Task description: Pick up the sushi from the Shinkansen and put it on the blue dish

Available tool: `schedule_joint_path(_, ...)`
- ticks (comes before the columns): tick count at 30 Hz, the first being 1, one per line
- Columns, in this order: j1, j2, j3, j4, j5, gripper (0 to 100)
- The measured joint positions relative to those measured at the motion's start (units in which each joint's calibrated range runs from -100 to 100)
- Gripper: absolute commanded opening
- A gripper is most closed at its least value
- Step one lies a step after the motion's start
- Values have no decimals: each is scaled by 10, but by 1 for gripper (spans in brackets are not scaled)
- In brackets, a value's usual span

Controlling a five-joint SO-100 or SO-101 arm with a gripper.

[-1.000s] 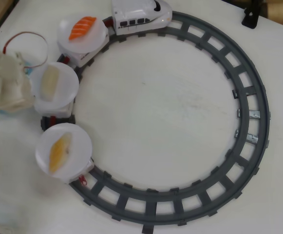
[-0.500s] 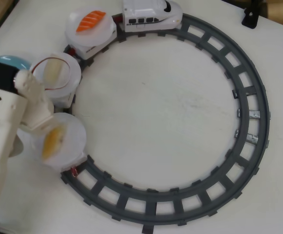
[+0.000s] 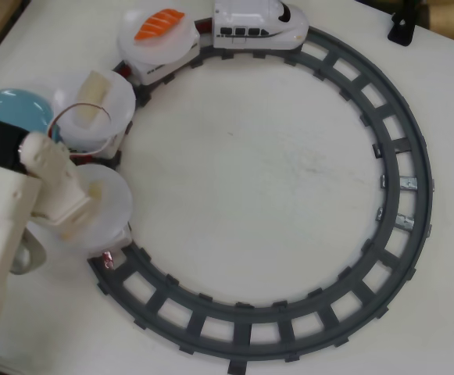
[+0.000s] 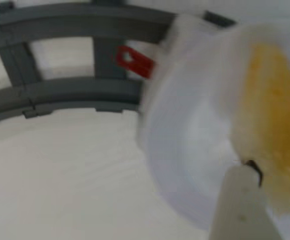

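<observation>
Sushi (image 4: 272,125) on white plate (image 4: 184,150), salmon piece (image 3: 159,23) plated

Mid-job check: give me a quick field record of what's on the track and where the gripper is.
train: Shinkansen at top of track, overhead view
rear plate: sushi, yellow-orange, seen in wrist view
gripper: over the rear plate; open or shut unclear
blue dish: left of track, partly hidden by arm
other plates: salmon piece; pale piece

The desk (image 3: 250,172) lies bare inside the track ring (image 3: 414,195). Along its left edge, three white plates (image 3: 160,43) on the Shinkansen (image 3: 258,23) crowd together beside the blue dish (image 3: 12,109), the arm (image 3: 0,234) overhanging the lowest.
</observation>
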Motion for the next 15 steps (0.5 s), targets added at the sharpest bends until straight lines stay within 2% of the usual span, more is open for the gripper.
schedule_joint_path(8, -7, -1, 8, -6, 26, 22)
schedule_joint_path(15, -22, -1, 62, -98, 37, 22)
